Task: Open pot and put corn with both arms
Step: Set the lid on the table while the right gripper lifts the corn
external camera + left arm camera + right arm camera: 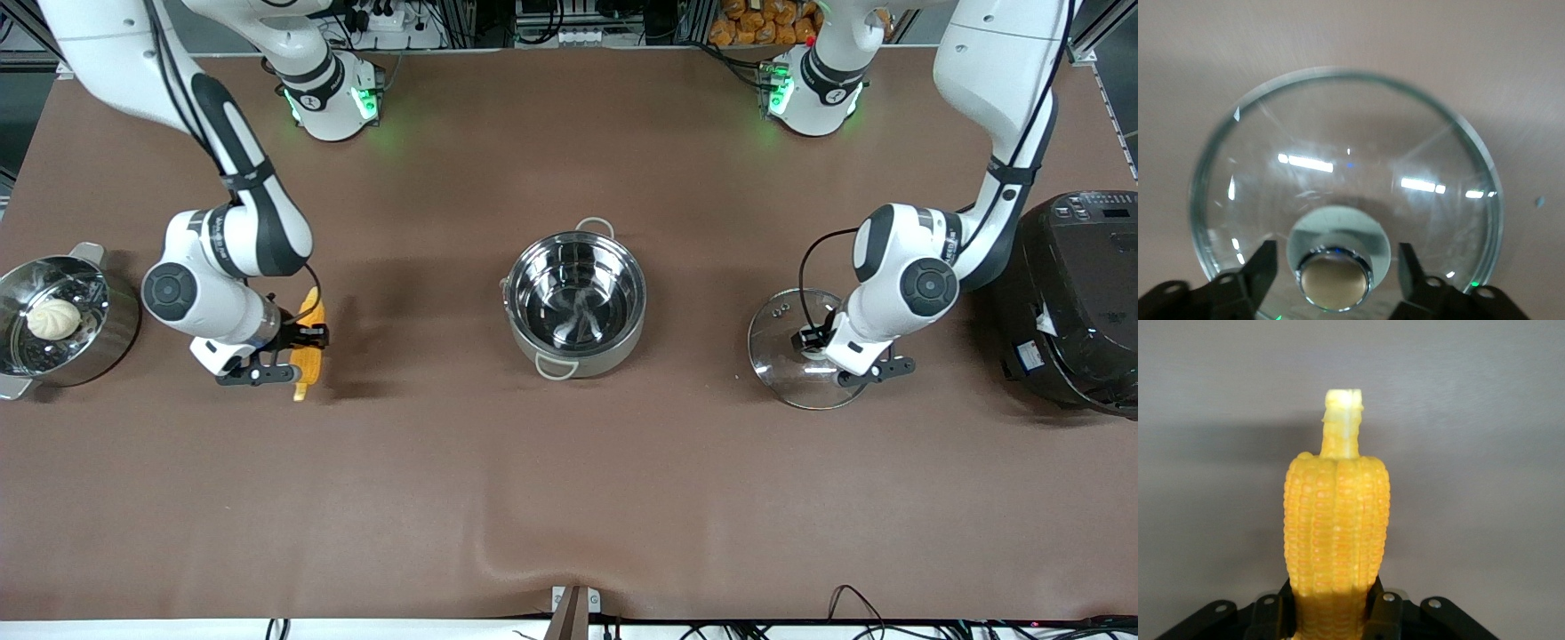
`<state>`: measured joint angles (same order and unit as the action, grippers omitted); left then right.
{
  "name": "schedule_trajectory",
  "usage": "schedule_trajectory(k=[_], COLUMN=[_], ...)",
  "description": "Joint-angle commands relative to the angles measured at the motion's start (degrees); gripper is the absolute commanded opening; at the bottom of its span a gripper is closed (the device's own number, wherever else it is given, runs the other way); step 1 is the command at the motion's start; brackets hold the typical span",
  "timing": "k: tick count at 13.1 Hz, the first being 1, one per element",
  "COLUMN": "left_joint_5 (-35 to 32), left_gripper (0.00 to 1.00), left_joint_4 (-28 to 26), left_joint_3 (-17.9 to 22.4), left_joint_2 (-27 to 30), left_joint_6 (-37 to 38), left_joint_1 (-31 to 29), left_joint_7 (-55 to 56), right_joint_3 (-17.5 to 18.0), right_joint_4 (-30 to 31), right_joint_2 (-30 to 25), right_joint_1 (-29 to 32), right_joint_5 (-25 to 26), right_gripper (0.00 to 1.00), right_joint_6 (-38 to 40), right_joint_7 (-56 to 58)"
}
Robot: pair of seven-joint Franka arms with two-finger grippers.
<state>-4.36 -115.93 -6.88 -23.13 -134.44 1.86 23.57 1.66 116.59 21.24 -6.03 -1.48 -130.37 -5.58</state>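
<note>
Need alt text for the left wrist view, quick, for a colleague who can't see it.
The left gripper is open, its fingers apart on either side of the coppery knob of the glass lid, which lies on the brown table.

The right arm's wrist covers the middle of the corn (pixel 309 342) from the front camera, so only its two ends show. In the right wrist view the cob's lower part runs off the picture's edge. The left arm hides the knob and part of the glass lid (pixel 787 342). The rice cooker (pixel 1080 298) and the steamer pot (pixel 53 320) are cut by the picture's sides. The orange items (pixel 756 22) above the desk (pixel 569 498) are too small to name.
</note>
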Motion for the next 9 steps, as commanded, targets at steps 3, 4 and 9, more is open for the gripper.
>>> schedule_trajectory(k=[3,4,9], left_joint_5=[-1.7,-1.7,-0.74], left_gripper=[1.0,1.0,1.0], left_joint_4=[23.25,26.94,31.99], left_joint_3=[0.38,0.29,-0.41], left_joint_2=[3.44,4.49,11.96], left_joint_6=[29.72,32.55,38.91], left_joint_1=[-1.95,-1.95,-1.86], left_joint_7=[-1.59,-2.2,-5.97], right_joint_3=[-0.25,-0.25,-0.25], right_joint_4=[-11.88,-14.95,-22.17], right_joint_2=[-0.41,0.11,3.27], right_joint_1=[-15.83,-18.82,-30.34], right_joint_5=[0.26,0.17,-0.45], right_gripper=[0.0,0.0,0.0], right_joint_6=[14.06,16.79,18.22], right_joint_7=[-20.57,-23.57,-35.62])
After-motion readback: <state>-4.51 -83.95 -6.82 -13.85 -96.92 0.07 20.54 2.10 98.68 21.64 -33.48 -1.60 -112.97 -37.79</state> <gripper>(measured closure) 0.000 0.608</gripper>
